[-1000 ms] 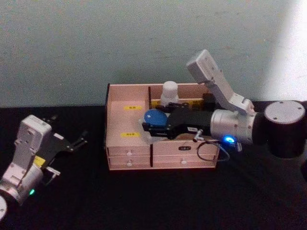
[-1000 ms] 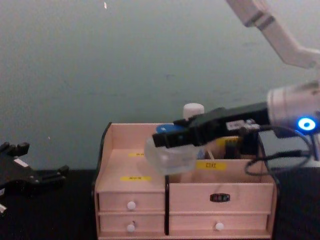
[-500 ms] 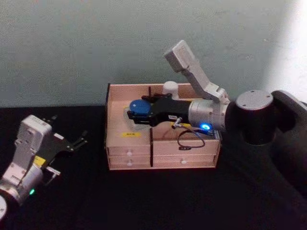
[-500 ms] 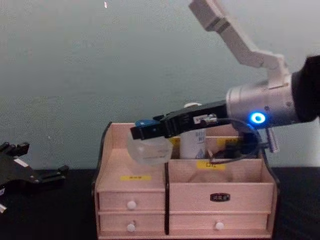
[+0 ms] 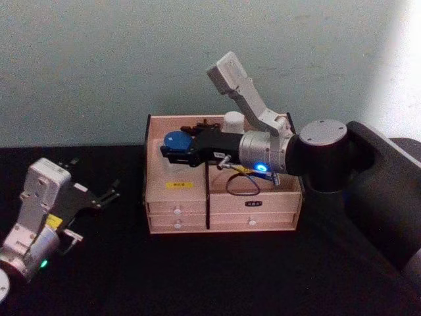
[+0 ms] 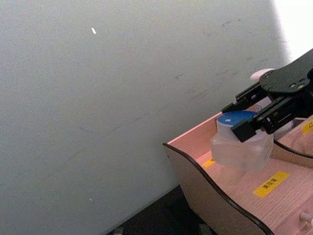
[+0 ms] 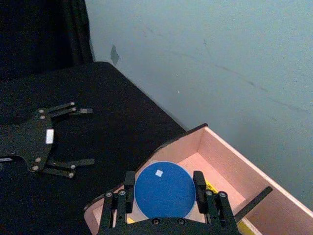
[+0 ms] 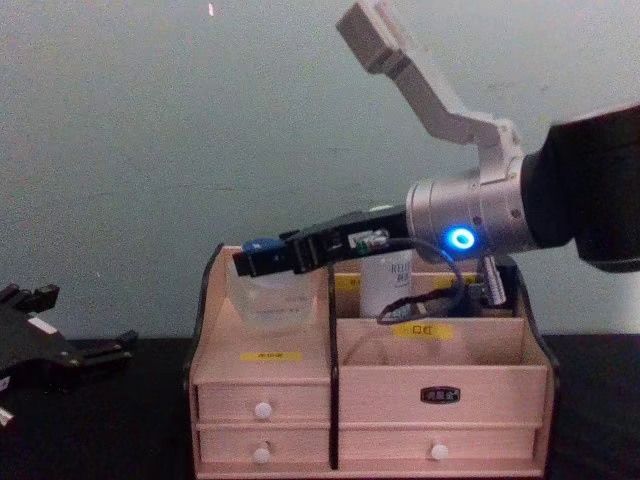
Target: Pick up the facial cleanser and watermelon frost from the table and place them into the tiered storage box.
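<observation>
The right gripper (image 5: 172, 146) reaches in from the robot's right, over the tiered storage box (image 5: 222, 204), with its fingers (image 7: 129, 180) clenched on the watermelon frost (image 5: 175, 141), one finger on either side of the blue lid (the right wrist view shows the round lid squarely between them). In the chest view the clear jar (image 8: 266, 296) hangs below the black fingers (image 8: 262, 262) inside the box's rear left compartment, above the yellow label (image 8: 269, 355) on the step in front of it; whether its base touches the compartment floor cannot be told. The left wrist view shows the same jar (image 6: 241, 145) held just inside the curved, dark-edged side wall of the box (image 6: 205, 181). The facial cleanser (image 8: 388, 282) stands upright in the rear right compartment, just behind the right arm's wrist, its white cap (image 5: 233, 122) showing above the arm in the head view. The box sits on the black counter (image 5: 217, 276), its small drawers with white knobs (image 8: 262, 410) facing the robot. The left gripper (image 5: 100, 195) rests low at the robot's left, well apart from the box, with its fingers (image 7: 80, 161) spread and grasping nothing.
</observation>
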